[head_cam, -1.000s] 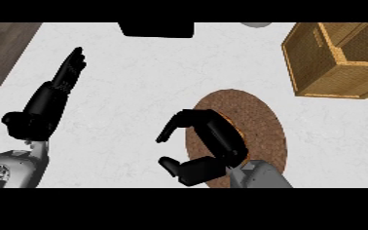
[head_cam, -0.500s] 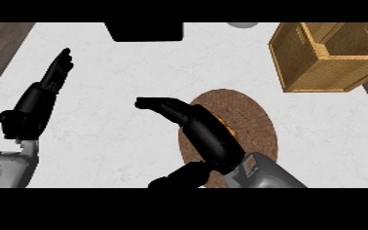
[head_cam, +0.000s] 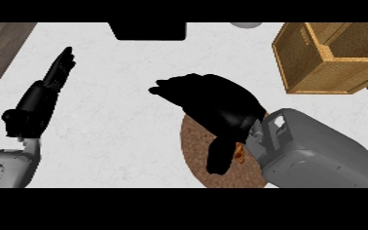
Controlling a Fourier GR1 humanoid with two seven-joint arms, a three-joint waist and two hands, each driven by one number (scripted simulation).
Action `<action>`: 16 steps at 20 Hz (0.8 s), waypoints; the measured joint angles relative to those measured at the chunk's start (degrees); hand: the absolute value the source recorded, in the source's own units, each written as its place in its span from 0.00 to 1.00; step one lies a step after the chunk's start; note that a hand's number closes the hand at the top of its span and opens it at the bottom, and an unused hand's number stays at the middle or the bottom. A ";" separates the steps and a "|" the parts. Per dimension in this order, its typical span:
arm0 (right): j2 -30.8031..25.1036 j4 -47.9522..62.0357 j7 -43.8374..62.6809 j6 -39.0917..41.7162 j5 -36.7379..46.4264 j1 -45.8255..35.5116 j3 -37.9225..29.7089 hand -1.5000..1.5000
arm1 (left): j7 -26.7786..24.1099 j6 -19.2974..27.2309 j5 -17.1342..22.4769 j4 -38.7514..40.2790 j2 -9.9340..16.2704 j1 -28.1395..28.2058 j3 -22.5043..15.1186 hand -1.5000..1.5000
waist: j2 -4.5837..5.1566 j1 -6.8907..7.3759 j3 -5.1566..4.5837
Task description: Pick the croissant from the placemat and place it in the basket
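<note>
Head view: croissant (head_cam: 240, 152) mostly hidden under right hand (head_cam: 215, 105), over placemat (head_cam: 195, 137).

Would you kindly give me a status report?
Right robot hand over placemat, open above croissant, mostly hidden. Left robot hand open, resting. Basket unobstructed.

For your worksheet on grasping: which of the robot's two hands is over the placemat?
The right hand, open above the brown placemat; the left hand rests open, far left.

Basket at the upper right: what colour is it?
Golden-brown, with a woven look, seen in the head view: basket.
</note>
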 measured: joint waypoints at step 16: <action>-0.12 8.45 9.18 25.02 -10.97 -6.39 -5.20 0.00 | -1.46 -1.93 -1.78 0.90 -1.82 -0.14 1.87 0.50 | 0.77 0.29 0.37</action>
